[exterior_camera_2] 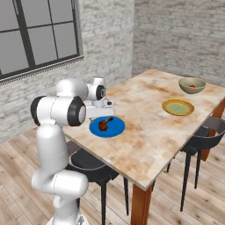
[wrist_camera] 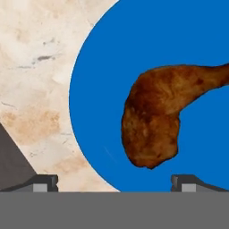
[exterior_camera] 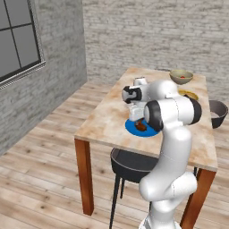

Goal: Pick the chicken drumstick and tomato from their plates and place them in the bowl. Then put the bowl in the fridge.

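The chicken drumstick lies dark reddish-brown on the bright blue plate, near the table's front edge. My gripper hangs open just above it, its fingertips spread wide on either side of the meat's thick end. From the base I see the gripper over the blue plate and the drumstick. The tomato sits inside the olive-tan bowl at the far end. The yellow-rimmed plate lies between. The fridge is out of view.
A marbled wooden table carries everything. Dark round chairs stand at its near side and its right side. Brick walls and a window bound the room.
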